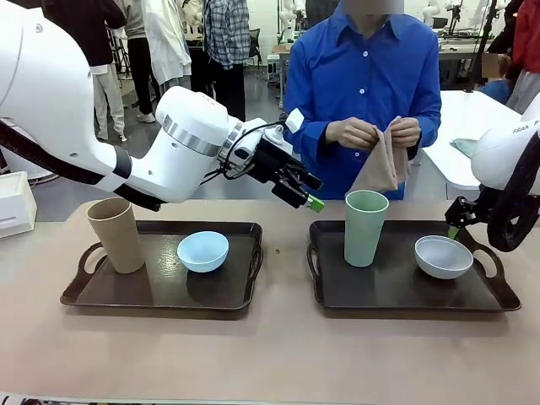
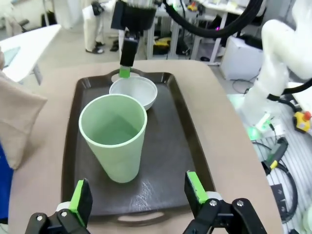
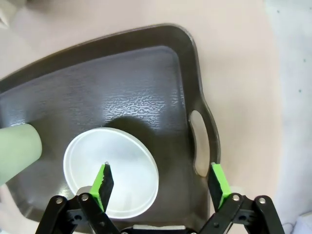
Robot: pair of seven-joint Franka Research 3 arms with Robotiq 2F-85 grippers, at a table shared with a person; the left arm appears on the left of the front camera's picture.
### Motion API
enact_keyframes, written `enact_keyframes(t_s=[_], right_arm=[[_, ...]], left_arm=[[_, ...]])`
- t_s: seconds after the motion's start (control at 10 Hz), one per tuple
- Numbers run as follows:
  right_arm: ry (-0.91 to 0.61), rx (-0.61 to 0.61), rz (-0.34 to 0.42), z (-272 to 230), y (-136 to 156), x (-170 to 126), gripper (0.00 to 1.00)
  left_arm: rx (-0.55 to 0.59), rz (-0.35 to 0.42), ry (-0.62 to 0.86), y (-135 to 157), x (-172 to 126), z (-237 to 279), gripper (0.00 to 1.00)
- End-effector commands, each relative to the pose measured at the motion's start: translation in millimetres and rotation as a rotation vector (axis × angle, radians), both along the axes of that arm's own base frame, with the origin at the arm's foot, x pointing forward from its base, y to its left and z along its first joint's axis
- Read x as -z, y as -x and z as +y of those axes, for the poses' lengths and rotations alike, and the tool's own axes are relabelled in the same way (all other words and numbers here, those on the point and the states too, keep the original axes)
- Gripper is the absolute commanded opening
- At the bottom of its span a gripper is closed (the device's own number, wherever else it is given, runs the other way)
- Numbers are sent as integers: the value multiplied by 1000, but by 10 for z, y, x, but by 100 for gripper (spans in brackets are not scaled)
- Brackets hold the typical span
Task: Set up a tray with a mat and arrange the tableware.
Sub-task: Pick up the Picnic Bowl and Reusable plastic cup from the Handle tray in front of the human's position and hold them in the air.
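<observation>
Across the table a person holds a folded beige mat (image 1: pixel 380 164) in both hands. The left tray (image 1: pixel 160 291) carries a tan tumbler (image 1: pixel 116 234) and a light blue bowl (image 1: pixel 202 251). On the right tray (image 1: pixel 396 291) stand a sage green tumbler (image 1: pixel 365 227) (image 2: pixel 113 135) and a grey-white bowl (image 1: pixel 443 256) (image 3: pixel 111 170). My left gripper (image 1: pixel 310 192) (image 2: pixel 139 195) hangs open in the air between the trays, facing the green tumbler. Just above the grey-white bowl's edge hovers my right gripper (image 1: pixel 456 226) (image 3: pixel 161 183), open and holding nothing.
A white box (image 1: pixel 15 202) sits at the table's left edge. The right tray's handle hole (image 3: pixel 199 141) lies beside the bowl. Bare tabletop (image 1: pixel 278 354) runs in front of both trays, with a narrow strip between them. Other people stand far behind.
</observation>
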State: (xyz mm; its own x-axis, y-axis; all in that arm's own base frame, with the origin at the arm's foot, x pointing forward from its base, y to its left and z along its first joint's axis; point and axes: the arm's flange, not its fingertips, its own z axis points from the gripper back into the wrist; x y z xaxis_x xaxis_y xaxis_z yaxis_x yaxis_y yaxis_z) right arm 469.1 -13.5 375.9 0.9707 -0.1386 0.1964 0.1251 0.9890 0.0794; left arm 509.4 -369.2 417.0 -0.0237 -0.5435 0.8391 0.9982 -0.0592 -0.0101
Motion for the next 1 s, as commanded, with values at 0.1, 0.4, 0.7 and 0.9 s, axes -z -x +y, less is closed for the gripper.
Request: enact_keyframes(t_s=[0.1,0.4,0.7,0.9], right_arm=[[-3,12,2,0,13,-7,100],[-45,-28,31,15,-62,97,100],[-23,-56,65,135,-61,134,100],[4,-56,73,181,-46,146,100]], left_arm=[[-9,-7,13,33,-18,23,100],[18,16,18,-92,48,-16,100],[6,64,70,-328,178,62,100],[18,80,68,-407,305,42,100]])
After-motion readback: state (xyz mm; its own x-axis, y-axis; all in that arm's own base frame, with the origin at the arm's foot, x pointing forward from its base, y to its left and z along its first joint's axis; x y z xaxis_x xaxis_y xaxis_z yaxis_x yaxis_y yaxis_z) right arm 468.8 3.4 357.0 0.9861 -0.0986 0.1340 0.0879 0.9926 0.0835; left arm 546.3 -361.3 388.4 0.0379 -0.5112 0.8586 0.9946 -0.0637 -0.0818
